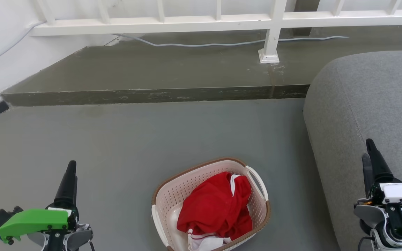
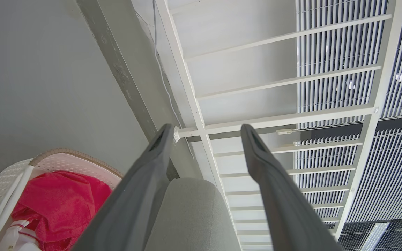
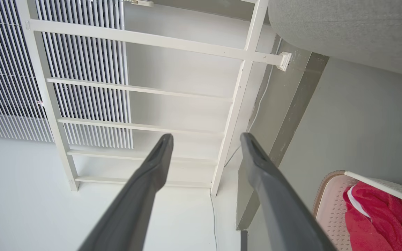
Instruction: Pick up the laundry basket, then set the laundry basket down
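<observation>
My left gripper (image 1: 70,174) and right gripper (image 1: 367,150) flank the laundry basket (image 1: 173,195), fingers apart and empty. It sits on the floor (image 1: 152,139) beside a sofa (image 1: 368,104), holding a red garment (image 1: 218,205). The pick-up looks unstarted; next, I judge, both grippers must descend to its white handles (image 1: 258,181).
</observation>
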You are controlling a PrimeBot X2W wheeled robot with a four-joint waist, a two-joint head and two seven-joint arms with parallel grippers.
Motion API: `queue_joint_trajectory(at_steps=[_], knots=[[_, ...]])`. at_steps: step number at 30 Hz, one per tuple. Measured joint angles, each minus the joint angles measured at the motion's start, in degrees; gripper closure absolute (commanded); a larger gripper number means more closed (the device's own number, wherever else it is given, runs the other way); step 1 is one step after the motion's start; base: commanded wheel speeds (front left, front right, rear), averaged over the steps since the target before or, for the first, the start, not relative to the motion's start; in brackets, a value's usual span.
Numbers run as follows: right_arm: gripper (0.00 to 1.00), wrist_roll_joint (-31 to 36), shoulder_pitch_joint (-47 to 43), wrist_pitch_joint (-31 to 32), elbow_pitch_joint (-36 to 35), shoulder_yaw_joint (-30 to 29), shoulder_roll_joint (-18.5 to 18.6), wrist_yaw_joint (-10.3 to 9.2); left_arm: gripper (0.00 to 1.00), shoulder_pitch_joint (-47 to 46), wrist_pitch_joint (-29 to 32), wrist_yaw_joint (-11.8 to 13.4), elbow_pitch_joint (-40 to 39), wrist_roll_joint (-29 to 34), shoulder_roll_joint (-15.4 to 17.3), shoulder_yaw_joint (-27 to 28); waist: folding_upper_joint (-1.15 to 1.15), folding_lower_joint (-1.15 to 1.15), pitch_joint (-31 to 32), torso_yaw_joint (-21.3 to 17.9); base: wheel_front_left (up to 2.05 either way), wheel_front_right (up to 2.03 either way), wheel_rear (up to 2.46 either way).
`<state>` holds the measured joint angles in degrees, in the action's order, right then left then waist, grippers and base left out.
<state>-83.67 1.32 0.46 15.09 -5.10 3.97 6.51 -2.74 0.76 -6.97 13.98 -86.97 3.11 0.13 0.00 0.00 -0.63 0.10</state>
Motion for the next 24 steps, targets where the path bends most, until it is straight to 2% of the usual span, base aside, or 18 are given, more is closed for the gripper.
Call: queue_joint_trajectory(at_steps=[16,24], knots=[[0.00,14.75,0.71,-3.55,-1.51,2.93,3.11,-0.08,0.00,-2.02,-3.91,0.00,-2.08,13.83,3.79,-4.44,0.00,0.00,-0.35,0.08,0.00,0.00,0.00],[0.00,23.90,1.26,-5.06,-2.16,5.24,4.89,-1.18,0.00,-2.98,-5.47,0.00,-2.09,21.93,5.28,-6.60,0.00,0.00,-0.39,0.09,0.00,0.00,0.00]])
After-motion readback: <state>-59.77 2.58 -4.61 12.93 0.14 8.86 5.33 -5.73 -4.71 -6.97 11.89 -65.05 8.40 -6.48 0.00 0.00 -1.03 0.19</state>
